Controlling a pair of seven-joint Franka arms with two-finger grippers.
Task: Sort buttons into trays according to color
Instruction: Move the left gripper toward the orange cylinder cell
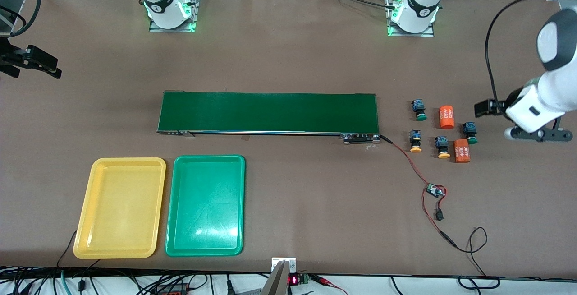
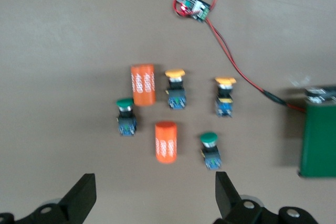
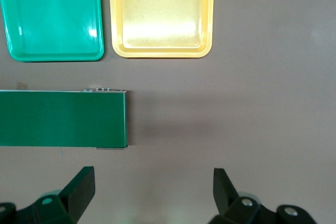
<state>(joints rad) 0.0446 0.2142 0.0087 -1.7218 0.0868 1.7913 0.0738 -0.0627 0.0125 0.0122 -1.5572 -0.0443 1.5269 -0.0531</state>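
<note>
Left claw [image 2: 152, 200] open near buttons [image 2: 173, 114].

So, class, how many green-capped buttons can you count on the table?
2. One green-capped button lies nearest the conveyor belt; the other lies between the two orange cylinders. None seems hidden.
</note>
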